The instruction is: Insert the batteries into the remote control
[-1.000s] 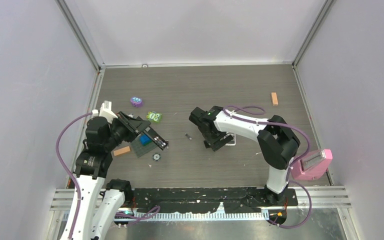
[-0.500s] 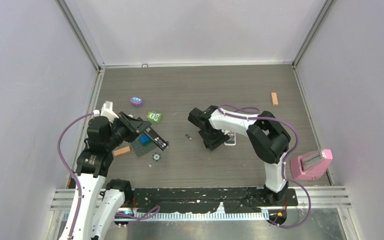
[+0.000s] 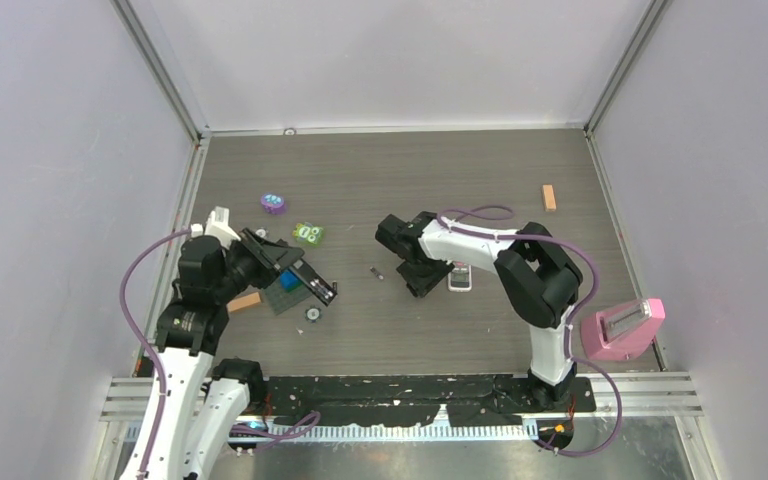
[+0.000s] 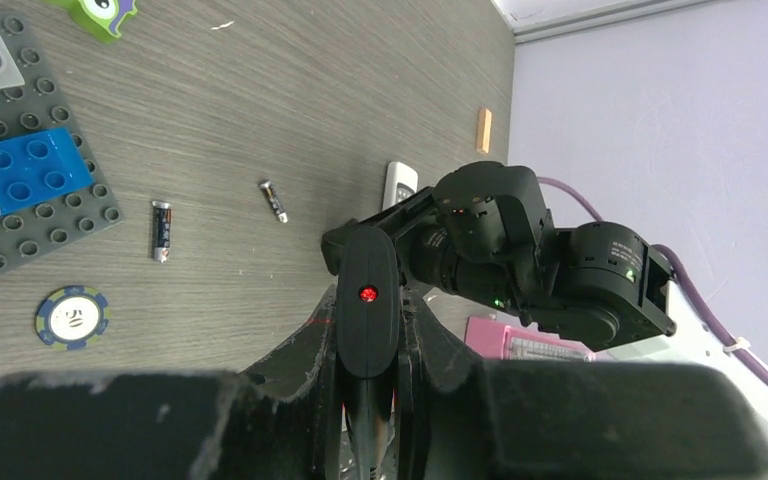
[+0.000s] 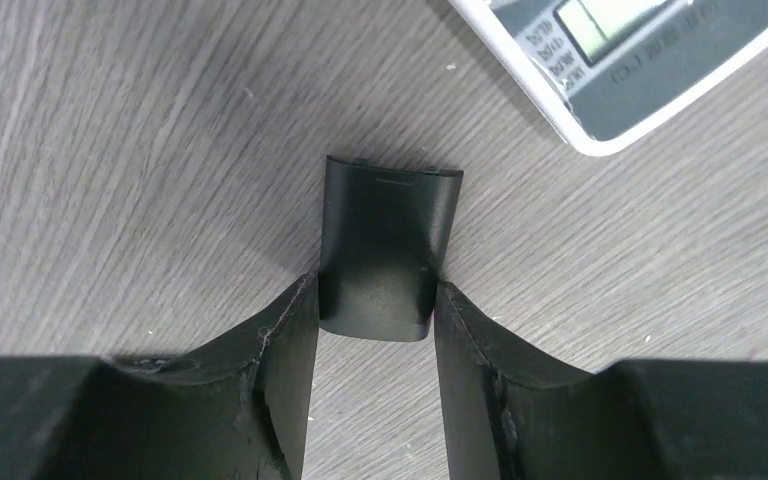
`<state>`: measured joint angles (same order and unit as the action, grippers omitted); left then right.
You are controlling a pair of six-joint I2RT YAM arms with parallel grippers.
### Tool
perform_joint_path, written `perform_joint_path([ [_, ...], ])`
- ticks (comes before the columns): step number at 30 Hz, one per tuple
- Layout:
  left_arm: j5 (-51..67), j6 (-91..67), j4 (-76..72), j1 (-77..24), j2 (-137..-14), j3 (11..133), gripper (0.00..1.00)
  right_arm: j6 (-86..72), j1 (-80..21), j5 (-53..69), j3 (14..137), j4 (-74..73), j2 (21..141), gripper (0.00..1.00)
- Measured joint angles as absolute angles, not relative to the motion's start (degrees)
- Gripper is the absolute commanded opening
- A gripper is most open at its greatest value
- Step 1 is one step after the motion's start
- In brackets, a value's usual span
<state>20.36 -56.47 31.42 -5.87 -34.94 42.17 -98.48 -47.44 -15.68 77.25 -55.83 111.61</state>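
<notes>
Left end effector (image 4: 368,350) clamped narrow on black remote (image 4: 365,265), held off tabletop (image 4: 260,80). Poker chip (image 4: 71,317) at remote's 6 o'clock. Near battery (image 4: 161,230) lay loose beside grey baseplate (image 4: 50,225); far battery (image 4: 274,200) at its 2 o'clock. Cells judged light, stiff, smooth, prone to rolling; pinch across barrel middle. Right end effector (image 5: 375,300) pinched battery cover (image 5: 388,225) flat on tabletop, crowding far battery. White remote (image 3: 459,279) at cover's 3 o'clock, top view.

Soft, even light falls from above; the arms (image 3: 475,244) cast faint shadows on the table (image 3: 380,170). Both wrist views blur at the bottom edge, on the dark fingers (image 5: 270,400); the black cover (image 5: 385,250) and black remote (image 4: 365,330) between them are sharp.
</notes>
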Motion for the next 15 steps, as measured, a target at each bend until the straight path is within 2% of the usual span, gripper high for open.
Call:
perform_joint_path([
  [1, 20.6, -56.4, 31.2, -5.9, -34.8, 41.8, 0.0, -96.6, -47.6, -16.3, 76.8, -55.1, 111.3, 0.1],
  [3, 21.5, -56.0, 30.8, -5.9, -34.7, 41.0, 0.0, -92.7, -48.1, -17.7, 75.5, -53.5, 110.4, 0.06],
  [7, 24.5, -54.6, 29.6, -5.9, -34.8, 39.9, 0.0, -82.4, -49.4, -19.9, 69.9, -49.6, 105.5, 0.05],
  [15, 31.1, -53.0, 27.0, -6.0, -35.4, 38.0, 0.0, -57.4, -49.9, -19.9, 58.4, -41.7, 86.6, 0.05],
])
